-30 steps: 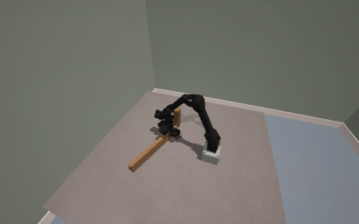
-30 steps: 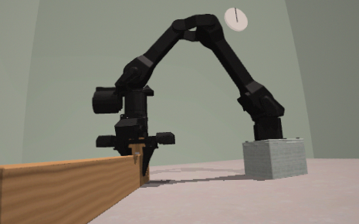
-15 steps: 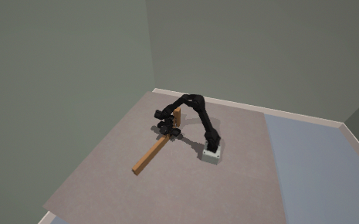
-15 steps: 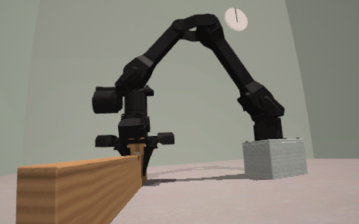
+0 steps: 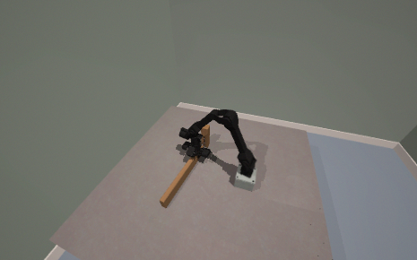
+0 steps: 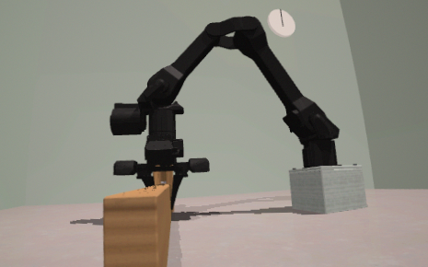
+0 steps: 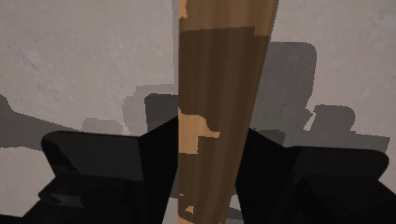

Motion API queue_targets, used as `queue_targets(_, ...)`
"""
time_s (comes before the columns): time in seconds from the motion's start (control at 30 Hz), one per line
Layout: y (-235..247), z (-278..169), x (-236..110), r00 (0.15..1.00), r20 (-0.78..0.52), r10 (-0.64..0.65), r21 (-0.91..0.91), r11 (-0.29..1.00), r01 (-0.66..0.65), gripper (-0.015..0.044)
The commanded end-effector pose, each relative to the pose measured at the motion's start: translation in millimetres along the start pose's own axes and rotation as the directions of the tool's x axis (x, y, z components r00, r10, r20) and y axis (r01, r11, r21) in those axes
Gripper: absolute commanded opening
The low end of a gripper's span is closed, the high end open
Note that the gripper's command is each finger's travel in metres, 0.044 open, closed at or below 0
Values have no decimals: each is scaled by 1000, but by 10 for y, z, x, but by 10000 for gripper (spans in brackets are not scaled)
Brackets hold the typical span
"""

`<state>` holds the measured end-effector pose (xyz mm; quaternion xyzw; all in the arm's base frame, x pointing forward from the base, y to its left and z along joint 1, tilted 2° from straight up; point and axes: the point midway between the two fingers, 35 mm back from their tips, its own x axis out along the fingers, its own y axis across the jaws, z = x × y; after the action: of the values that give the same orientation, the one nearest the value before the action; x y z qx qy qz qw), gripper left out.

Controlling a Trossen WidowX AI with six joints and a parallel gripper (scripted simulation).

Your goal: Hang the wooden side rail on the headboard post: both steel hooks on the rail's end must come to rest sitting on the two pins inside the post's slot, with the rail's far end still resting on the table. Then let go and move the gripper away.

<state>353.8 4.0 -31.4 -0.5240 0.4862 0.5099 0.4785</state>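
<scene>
The wooden side rail [image 5: 178, 184] [image 6: 135, 226] [image 7: 220, 100] lies along the table, with its near end low at the front left and its other end by the headboard post [image 5: 206, 134]. The post stands upright just behind the gripper. My gripper [image 5: 197, 153] [image 6: 163, 177] [image 7: 205, 120] points straight down and is shut on the rail near its post end, one finger on each long side. In the wrist view the rail runs up the middle between the black fingers. The steel hooks and the slot's pins are too small or hidden to make out.
The arm's grey base block [image 5: 245, 177] [image 6: 328, 189] stands to the right of the rail. The grey table top [image 5: 256, 215] ends at a pale rim at the back, with a blue floor area [image 5: 372, 193] to the right. A white disc [image 6: 281, 23] is on the wall.
</scene>
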Motion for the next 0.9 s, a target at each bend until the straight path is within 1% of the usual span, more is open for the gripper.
queue_targets(0.0,28,13,1,1000,3,1,-49,999,-1,0)
queue_targets(0.3,80,8,1,1000,3,2,-127,992,-1,0)
queue_targets(0.87,108,-6,0,1000,1,-3,-117,993,3,0)
